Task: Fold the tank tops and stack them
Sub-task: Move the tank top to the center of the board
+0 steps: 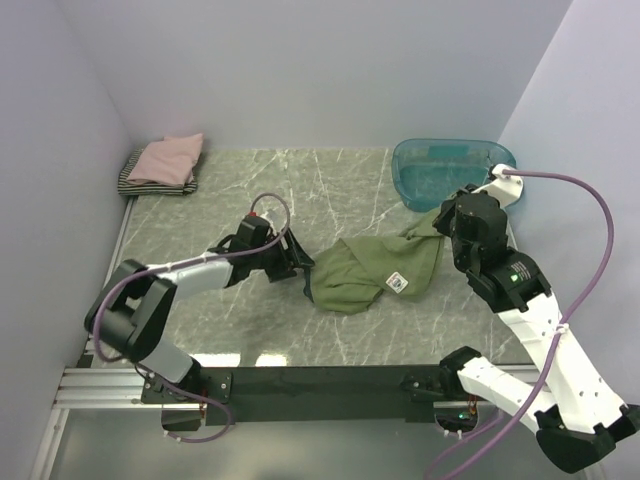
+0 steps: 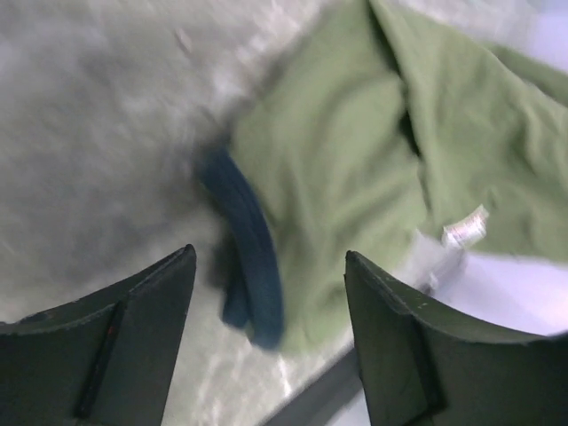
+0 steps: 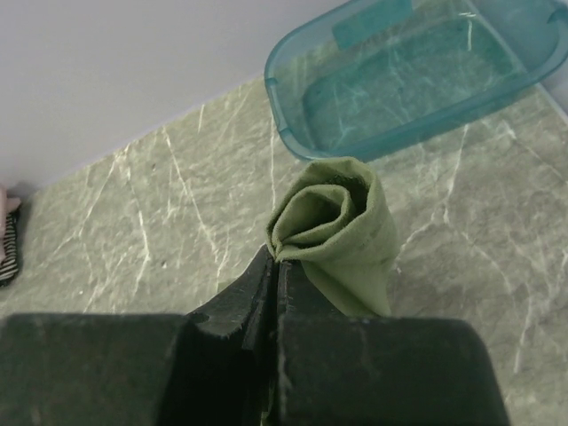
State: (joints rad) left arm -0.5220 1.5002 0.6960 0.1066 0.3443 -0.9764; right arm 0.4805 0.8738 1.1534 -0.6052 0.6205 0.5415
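Two tops look done already: a pink top (image 1: 170, 158) sits folded on a striped top (image 1: 160, 188) in the far left corner of the table (image 1: 240, 180), so that's the stack started. I can't tell whether anything else is in that pile.

One left as far as I can see, the green top (image 1: 370, 270). It's held up by its right end, hanging rumpled over mid-table, nowhere near folded, with its white label (image 1: 398, 282) showing, so it looks inside out or flipped to me. It's well apart from the stack.

The right gripper (image 1: 455, 228) is pressed together on a bunched-up corner of the green top at its right end, near the tub; from the wrist view the cloth is rolled up right at the fingertips. The left gripper (image 2: 269, 257) is spread wide with nothing in it, hovering just over the left edge, with the navy trim (image 2: 253, 266) lying below between its fingers.

My guess is they're about to spread it flat, so the whole fold plus the carry over to the pile is yet to come.

Containers: just the teal tub (image 1: 450, 170) at the back right. It's see-through and looks empty, nothing inside that I can spot from either view.
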